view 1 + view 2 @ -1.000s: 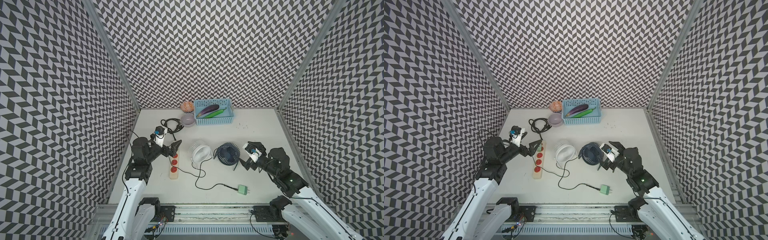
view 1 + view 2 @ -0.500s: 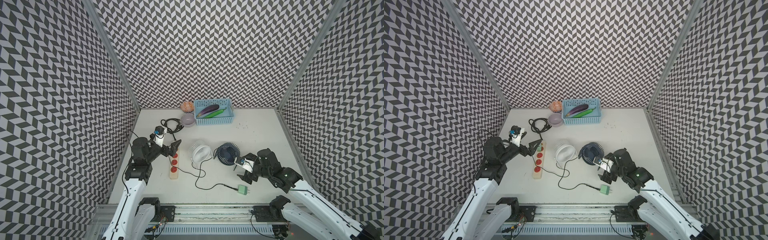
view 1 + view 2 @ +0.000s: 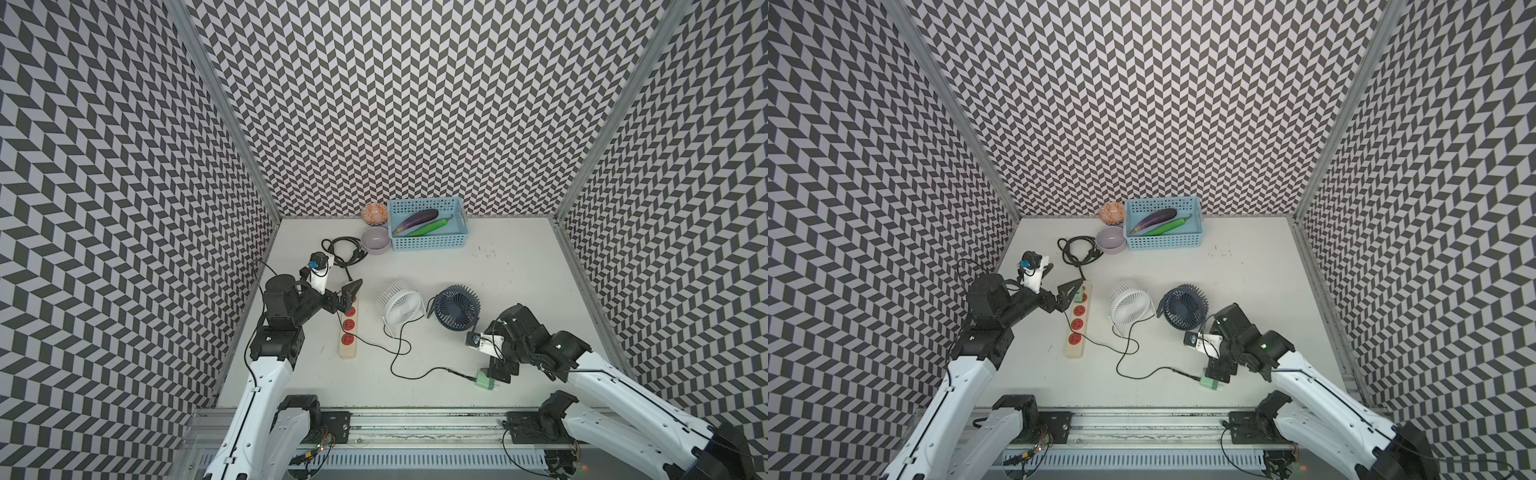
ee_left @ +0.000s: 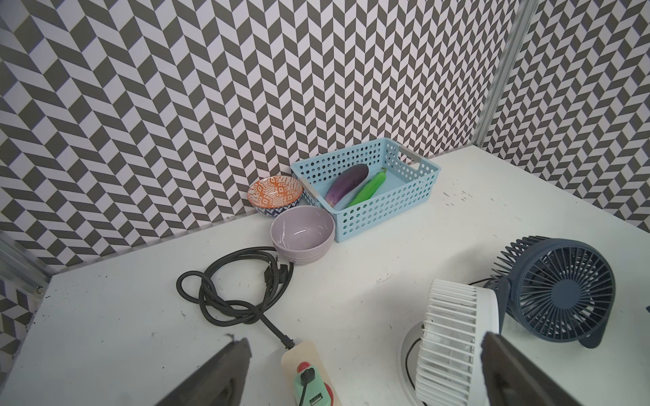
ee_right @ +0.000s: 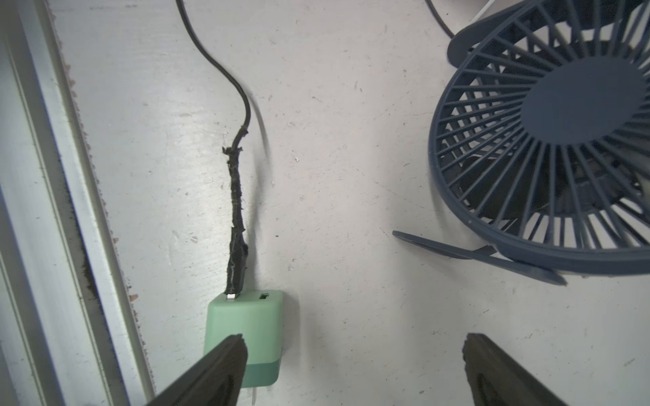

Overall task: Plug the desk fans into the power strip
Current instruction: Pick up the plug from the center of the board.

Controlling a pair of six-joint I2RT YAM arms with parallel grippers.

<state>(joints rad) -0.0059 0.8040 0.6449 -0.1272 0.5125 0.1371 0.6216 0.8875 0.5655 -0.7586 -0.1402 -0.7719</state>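
Black right hand (image 5: 353, 340) splayed over plug (image 5: 246, 316)

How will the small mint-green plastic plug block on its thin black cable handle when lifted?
The mint-green plastic plug block looks rigid and smooth: probably light, maybe slippery. Its thin black cable lies in loose curves, so likely floppy, adding little drag.

Two fans (image 3: 402, 305) (image 3: 457, 307), two bowls (image 3: 375, 212) (image 3: 376, 240), two green adapters (image 3: 1211, 384) (image 3: 1079, 296), one power strip (image 3: 348, 353), one basket (image 3: 428, 245), two vegetables (image 3: 417, 219) (image 3: 432, 226).

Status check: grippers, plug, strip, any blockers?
Left gripper open over far end of power strip. Right gripper open above loose green plug, not gripping. Far socket taken, three free; white fan close beside strip.
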